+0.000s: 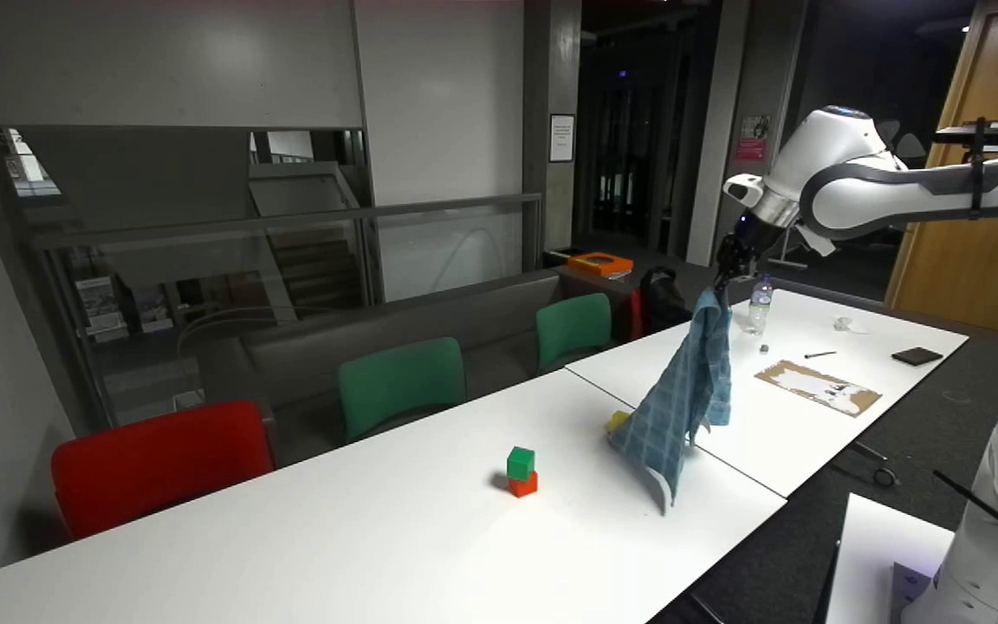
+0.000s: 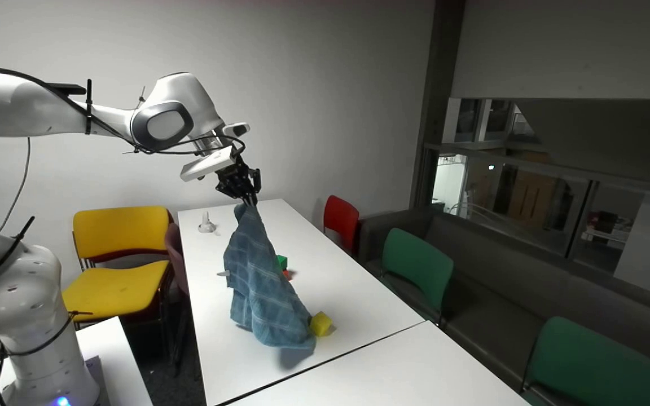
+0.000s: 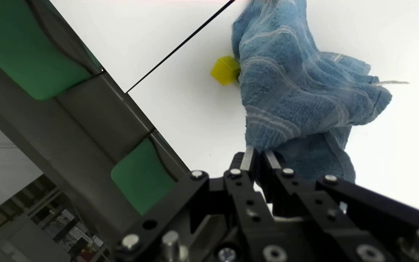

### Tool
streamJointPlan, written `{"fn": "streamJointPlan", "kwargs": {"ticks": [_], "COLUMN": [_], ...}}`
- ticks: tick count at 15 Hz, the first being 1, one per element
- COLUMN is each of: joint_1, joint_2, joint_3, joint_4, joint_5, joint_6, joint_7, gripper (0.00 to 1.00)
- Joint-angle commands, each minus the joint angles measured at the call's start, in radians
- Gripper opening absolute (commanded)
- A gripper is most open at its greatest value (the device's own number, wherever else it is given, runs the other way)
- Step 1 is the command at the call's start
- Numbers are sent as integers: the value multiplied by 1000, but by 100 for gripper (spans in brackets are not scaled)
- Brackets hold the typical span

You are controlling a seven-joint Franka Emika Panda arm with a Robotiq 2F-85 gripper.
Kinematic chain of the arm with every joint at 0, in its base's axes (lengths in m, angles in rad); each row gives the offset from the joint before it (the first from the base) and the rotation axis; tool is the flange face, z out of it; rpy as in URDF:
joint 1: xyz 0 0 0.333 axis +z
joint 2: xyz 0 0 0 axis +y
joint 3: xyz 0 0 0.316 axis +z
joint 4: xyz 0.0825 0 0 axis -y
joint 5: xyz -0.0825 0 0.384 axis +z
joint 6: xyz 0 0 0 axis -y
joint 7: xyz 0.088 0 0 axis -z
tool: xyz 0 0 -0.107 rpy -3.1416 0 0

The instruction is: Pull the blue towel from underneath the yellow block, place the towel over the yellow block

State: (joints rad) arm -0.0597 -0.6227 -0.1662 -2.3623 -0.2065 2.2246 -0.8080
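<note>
The blue towel [image 1: 677, 394] hangs in folds from my gripper [image 1: 721, 290], which is shut on its upper end high over the table. In the wrist view, the fingertips [image 3: 248, 158] pinch the cloth of the towel [image 3: 286, 83]. Beside the towel's low edge, the yellow block [image 2: 320, 323] rests on the white table, and no cloth lies on top of it. From above, the yellow block [image 3: 225, 70] sits right against the towel's outline; whether they touch I cannot tell. An exterior view shows the block [image 1: 618, 420] partly hidden behind the cloth.
A green block [image 1: 521, 464] stands on a red block [image 1: 523, 485] on the same table. Beyond the table seam are a bottle [image 1: 759, 305], a torn brown board [image 1: 819, 387] and a dark flat object [image 1: 916, 356]. Chairs, such as the red chair [image 1: 161, 468], line one edge.
</note>
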Motion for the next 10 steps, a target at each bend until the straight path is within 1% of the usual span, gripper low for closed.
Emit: {"fn": "streamJointPlan", "kwargs": {"ticks": [1, 5, 10], "joint_1": [-16, -15, -8], "joint_2": [-47, -70, -61], "joint_3": [-11, -20, -46], "joint_4": [4, 17, 11], "joint_5": [-66, -101, -92], "joint_6": [38, 66, 114], "joint_7": [9, 6, 2], "gripper": [2, 2, 2]}}
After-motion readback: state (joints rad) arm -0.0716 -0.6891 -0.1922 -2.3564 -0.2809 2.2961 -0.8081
